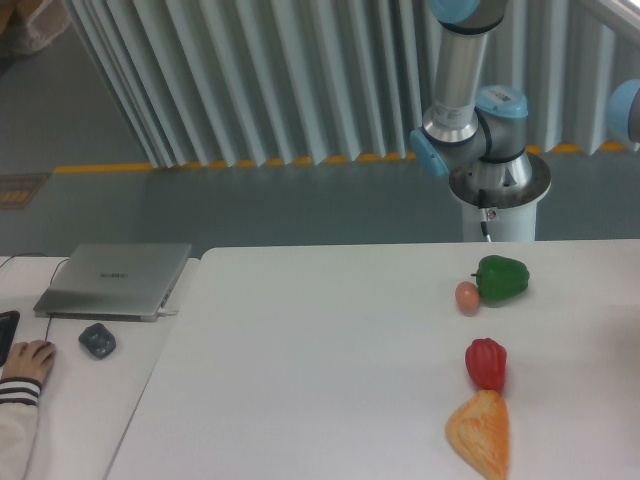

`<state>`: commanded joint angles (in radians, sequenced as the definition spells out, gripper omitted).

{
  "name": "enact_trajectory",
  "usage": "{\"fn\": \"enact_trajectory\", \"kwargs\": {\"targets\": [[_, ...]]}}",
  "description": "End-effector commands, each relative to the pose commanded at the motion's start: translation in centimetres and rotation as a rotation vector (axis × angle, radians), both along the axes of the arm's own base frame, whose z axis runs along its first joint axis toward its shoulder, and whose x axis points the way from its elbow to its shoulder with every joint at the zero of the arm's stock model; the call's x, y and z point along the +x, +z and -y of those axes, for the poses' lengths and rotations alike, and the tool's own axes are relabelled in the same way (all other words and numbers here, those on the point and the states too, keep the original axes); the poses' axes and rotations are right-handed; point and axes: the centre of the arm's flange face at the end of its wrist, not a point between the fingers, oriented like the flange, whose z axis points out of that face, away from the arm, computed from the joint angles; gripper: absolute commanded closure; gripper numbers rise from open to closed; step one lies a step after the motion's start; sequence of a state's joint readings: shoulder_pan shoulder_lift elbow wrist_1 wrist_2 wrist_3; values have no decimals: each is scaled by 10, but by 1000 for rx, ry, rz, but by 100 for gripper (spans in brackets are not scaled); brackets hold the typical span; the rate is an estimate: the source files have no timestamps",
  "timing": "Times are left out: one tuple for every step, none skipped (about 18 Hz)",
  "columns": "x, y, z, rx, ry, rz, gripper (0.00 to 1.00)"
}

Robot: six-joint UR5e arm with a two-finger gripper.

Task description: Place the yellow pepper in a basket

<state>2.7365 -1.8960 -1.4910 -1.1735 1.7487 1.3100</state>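
The yellow pepper is out of view, and so is the basket. The gripper is also out of view, past the right edge of the picture. Only the arm's base and upright links show behind the white table, with a blue joint at the far right edge.
A green pepper and a small brown egg lie at the table's back right. A red pepper and an orange pastry lie nearer the front. At the left are a laptop, a mouse and a person's hand.
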Motion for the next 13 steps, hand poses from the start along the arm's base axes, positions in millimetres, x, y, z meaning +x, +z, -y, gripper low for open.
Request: {"fn": "enact_trajectory", "kwargs": {"targets": [[0,-4,4,-2,4,8,56],[0,-5,6,-3,8,11,50],[0,-7,6,-5,9,15,45],[0,-9,6,-6,11,15,36],[0,-9,6,-7,9,16,26],[0,-9,6,-6,12,15,18],[0,-10,6,-6,17,16,13],[1,-10,6,-7,14,18,6],[1,-11,6,-7,14,19,0],[2,-11,6,-6,12,20,0],[2,-11,6,-7,9,20,0],[2,-10,6,-5,7,20,0],[2,-8,6,-3,7,15,0]]}}
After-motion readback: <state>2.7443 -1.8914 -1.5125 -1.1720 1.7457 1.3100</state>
